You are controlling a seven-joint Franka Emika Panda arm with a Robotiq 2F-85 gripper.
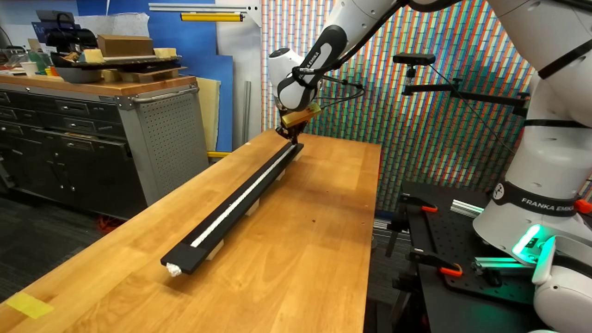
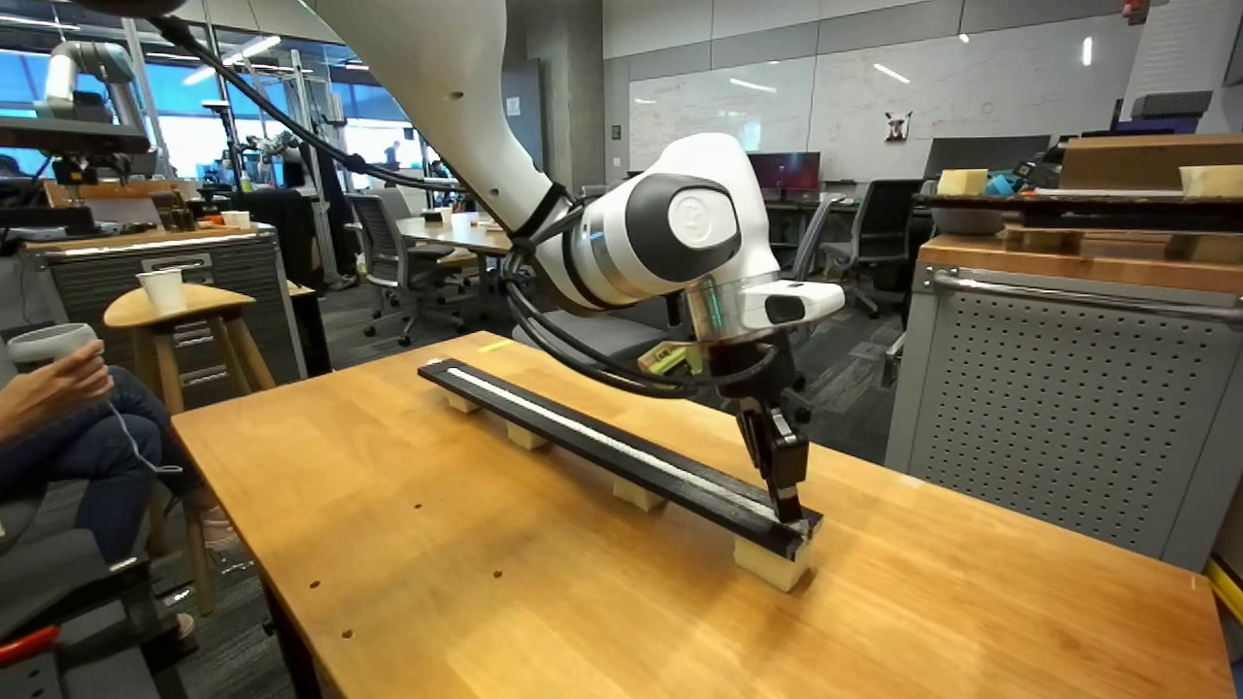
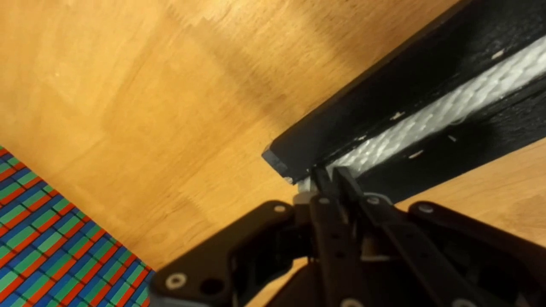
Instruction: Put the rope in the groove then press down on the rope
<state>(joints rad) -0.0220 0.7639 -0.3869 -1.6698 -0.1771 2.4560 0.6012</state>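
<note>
The white rope (image 1: 243, 195) lies along the slim black bar (image 1: 186, 255) in both exterior views (image 2: 602, 427), seated in its groove (image 3: 323, 163). A frayed white end sticks out at the bar's end away from my gripper. In the wrist view the braided rope (image 3: 448, 104) looks about level with the bar's top (image 3: 384, 85). My gripper (image 3: 330, 172) points down at the bar's other end, fingertips nearly together with a thin gap. The tips are on or just over the rope's last stretch; exact contact is hidden. The gripper also shows in both exterior views (image 1: 294, 138) (image 2: 789, 515).
Several pale wooden blocks (image 2: 772, 563) hold the bar above the wooden table (image 1: 319, 259). Yellow tape (image 1: 30, 304) marks a table corner. A grey tool cabinet (image 1: 171, 125) stands beside the table. A camera on an arm (image 1: 414, 58) and a seated person (image 2: 68, 408) are nearby.
</note>
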